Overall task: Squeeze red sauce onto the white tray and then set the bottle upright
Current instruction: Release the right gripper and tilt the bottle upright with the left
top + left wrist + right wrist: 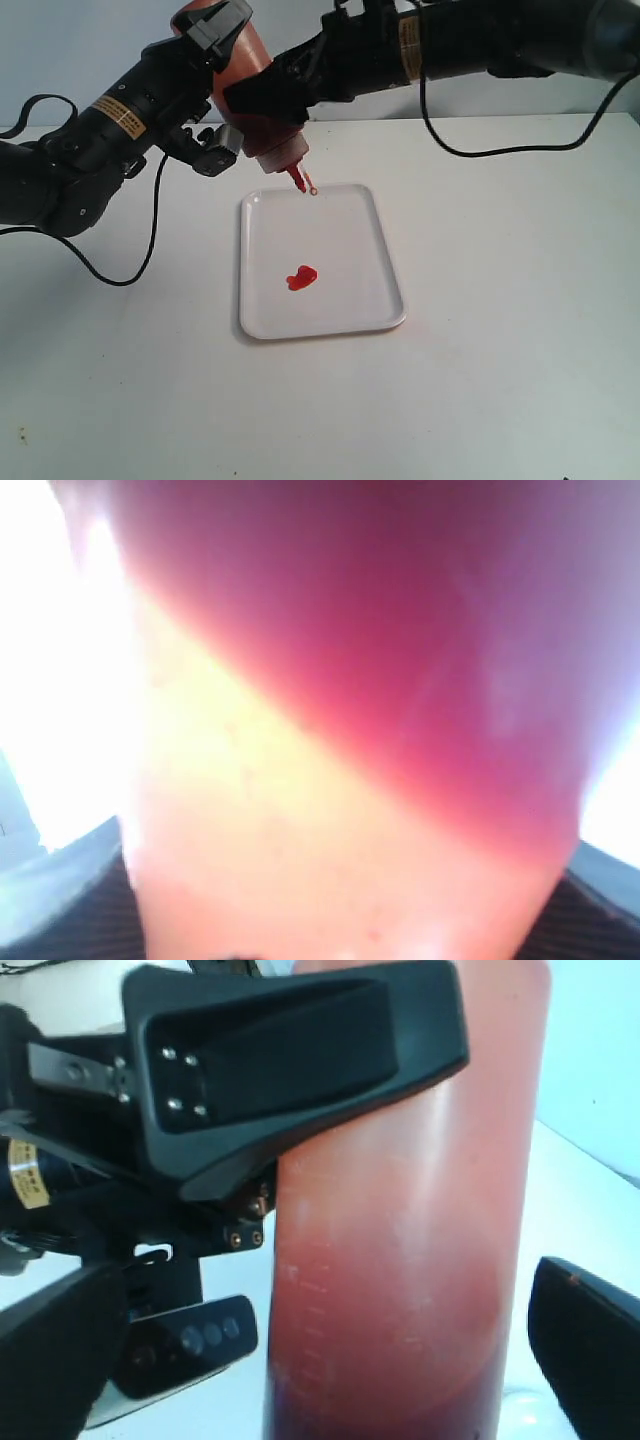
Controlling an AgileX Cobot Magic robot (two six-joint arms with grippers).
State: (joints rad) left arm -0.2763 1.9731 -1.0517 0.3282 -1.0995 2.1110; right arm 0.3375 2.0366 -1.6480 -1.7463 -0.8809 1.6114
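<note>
The bottle (258, 85) of orange-red sauce hangs upside down and tilted over the far edge of the white tray (345, 235). Its red nozzle (296, 179) points down at the tray. My left gripper (222, 92) is shut on the bottle's body, which fills the left wrist view (340, 730). My right gripper (262, 97) stands open round the same bottle (410, 1260); its fingers (590, 1345) sit apart from the bottle's sides. A small heart-shaped blob of red sauce (303, 279) lies near the tray's middle.
The tray lies on a white table (500, 330). Black cables hang from both arms, one on the left (150, 235) and one on the right (480, 150). The left arm's finger (290, 1060) crosses the bottle in the right wrist view.
</note>
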